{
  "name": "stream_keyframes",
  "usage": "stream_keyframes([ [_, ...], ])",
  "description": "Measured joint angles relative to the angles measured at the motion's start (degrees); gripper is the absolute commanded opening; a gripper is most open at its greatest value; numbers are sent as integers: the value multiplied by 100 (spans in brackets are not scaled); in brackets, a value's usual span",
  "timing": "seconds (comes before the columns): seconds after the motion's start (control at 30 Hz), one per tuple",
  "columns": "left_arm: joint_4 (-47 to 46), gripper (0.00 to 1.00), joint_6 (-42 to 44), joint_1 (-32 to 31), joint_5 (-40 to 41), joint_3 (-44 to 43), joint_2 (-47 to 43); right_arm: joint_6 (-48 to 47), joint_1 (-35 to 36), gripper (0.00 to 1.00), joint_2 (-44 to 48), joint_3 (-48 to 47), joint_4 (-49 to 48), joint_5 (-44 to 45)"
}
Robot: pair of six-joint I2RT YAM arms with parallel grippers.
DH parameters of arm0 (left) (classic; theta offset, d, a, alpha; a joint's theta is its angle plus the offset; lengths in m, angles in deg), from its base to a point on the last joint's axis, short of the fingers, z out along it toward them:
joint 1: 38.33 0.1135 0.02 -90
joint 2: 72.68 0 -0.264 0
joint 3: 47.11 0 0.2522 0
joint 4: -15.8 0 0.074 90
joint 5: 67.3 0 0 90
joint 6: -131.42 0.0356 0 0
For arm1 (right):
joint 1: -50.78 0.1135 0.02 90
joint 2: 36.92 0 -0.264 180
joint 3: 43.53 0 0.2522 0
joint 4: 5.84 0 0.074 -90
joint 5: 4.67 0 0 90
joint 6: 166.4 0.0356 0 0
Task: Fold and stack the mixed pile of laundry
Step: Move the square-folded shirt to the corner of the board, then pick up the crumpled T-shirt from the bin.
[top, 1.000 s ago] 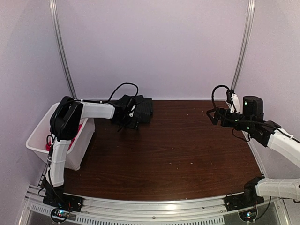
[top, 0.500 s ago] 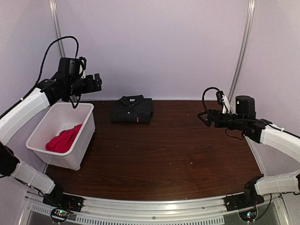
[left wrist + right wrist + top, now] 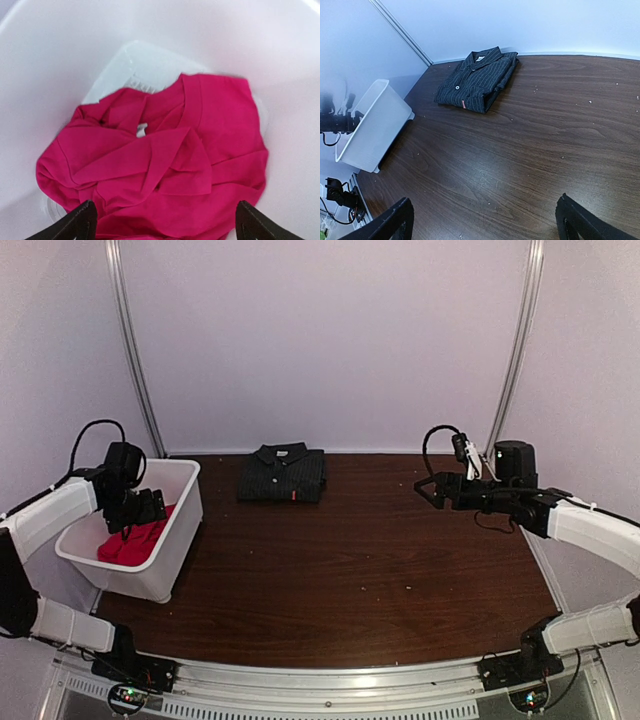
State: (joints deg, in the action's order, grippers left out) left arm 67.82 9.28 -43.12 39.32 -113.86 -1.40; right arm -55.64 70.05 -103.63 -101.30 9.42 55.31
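Inside the white bin (image 3: 172, 558) at the left edge of the worktop (image 3: 380, 570), the red T-shirt (image 3: 160, 165) is lying crumpled, and the left tool (image 3: 150, 507) is hanging just above it with its fingers spread wide, gripping nothing. At the worktop's far edge, the dark pinstriped shirt (image 3: 283, 476) is sitting neatly folded. Over the right side, the right tool (image 3: 428, 490) is hovering released, well apart from both garments.

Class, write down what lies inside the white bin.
A crumpled red T-shirt lies in the white bin, part of whose floor shows bare. Anything beneath the shirt is covered.
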Motion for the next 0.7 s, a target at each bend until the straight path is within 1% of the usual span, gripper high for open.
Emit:
stream_keyframes([
  [0.1, -90, 98, -2, 15, -144, 238, 363, 4, -2, 100, -13, 0, -2, -39],
  [0.23, -391, 97, -15, 37, -275, 284, 1172, 24, 0, 100, -85, -2, -33, -122],
  [0.27, -487, 94, -24, 37, -295, 315, 1375, 33, -2, 100, -114, -2, -68, -136],
  [0.3, -581, 87, -42, 37, -306, 352, 1541, 48, 0, 100, -144, -2, -111, -153],
  [0.33, -678, 75, -72, 37, -313, 372, 1650, 57, -2, 100, -160, 0, -136, -160],
  [0.37, -734, 61, -116, 37, -313, 369, 1692, 68, 0, 100, -173, 0, -157, -173],
  [0.43, -852, 26, -142, 35, -299, 369, 1709, 72, 0, 100, -190, 0, -219, -192],
  [0.5, -911, 4, -142, 13, -284, 372, 1716, 72, 0, 100, -192, -2, -264, -214],
  [0.53, -933, 0, -144, 11, -264, 372, 1690, 72, 0, 100, -192, 0, -275, -219],
  [0.6, -914, 0, -153, 9, -199, 369, 1565, 72, -2, 100, -192, 0, -280, -223],
  [0.7, -610, 0, -131, 13, 13, 264, 1176, 70, -2, 100, -192, -2, -286, -245],
])
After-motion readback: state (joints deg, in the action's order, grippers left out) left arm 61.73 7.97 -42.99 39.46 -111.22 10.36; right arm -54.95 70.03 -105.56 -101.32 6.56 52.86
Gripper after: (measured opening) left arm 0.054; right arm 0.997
